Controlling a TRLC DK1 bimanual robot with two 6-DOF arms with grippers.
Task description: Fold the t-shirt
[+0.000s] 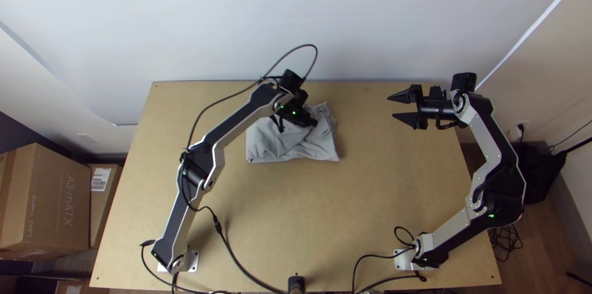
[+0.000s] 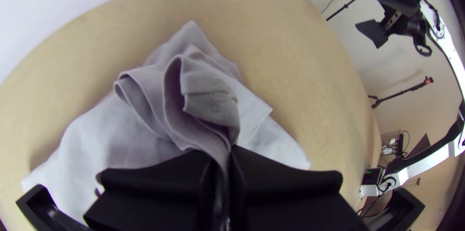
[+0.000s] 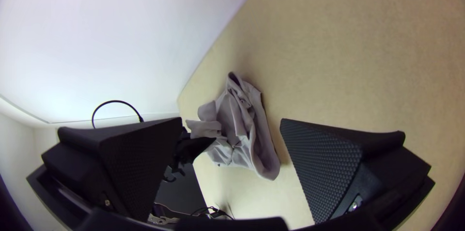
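While two arms stand at the near side of the light wooden table (image 1: 259, 226), one grey t-shirt (image 1: 265, 143) lies on the table's far half, about midway between its left and right sides. It is folded over in several layers, fairly straight along the side facing the table's near edge and bunched and creased on top.

Of the two grippers, the left gripper (image 1: 313, 122) is at the t-shirt over the table's far half, clenched on the cloth. In the left wrist view, its two fingers (image 2: 160, 182) pinch a raised fold, with loose loops of fabric standing just beyond them. Which part of the garment they hold, I cannot tell.

The right gripper (image 1: 392, 106) hangs over the table's far right part, released, its two fingers (image 3: 319, 168) spread wide and pointing toward the table's middle.

As for containers, I count three cardboard boxes, all off the table's left side: one large box (image 1: 37, 201), one smaller box (image 1: 102, 208) with a white label between it and the table, and a third box (image 1: 74, 286) near the table's near left corner, partly cut off. What any of them holds cannot be told. One black post (image 1: 296, 285) stands at the middle of the table's near edge.
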